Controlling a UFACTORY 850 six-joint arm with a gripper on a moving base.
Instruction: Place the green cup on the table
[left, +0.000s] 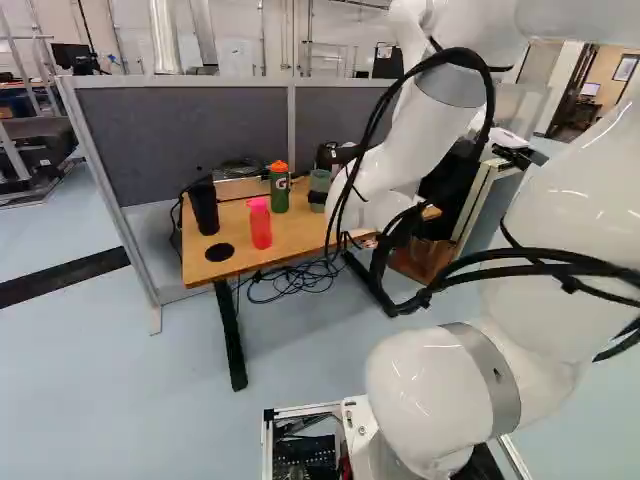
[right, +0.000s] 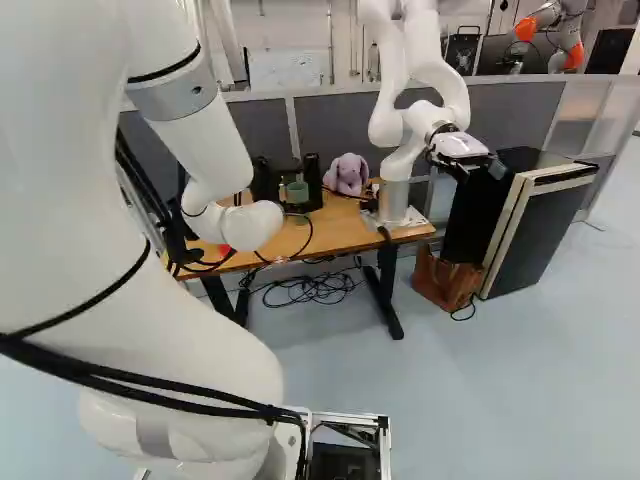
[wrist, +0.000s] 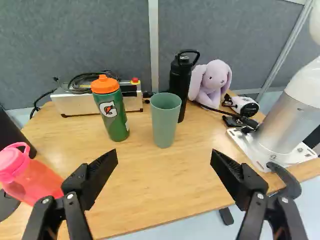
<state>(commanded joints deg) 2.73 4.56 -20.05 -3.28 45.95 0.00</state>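
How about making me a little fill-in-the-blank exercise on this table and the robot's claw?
1. The green bottle has a cap coloured ____.
2. Between that bottle and the black bottle stands a green ____.
3. The plush rabbit has two long ____.
4. The claw is not shut but ____.

Missing words: orange; cup; ears; open.

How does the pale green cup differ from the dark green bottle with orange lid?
The pale green cup is plain and lidless; the dark green bottle has an orange lid and a printed mark. The bottle looks taller than the cup. Both stand upright on the wooden table.
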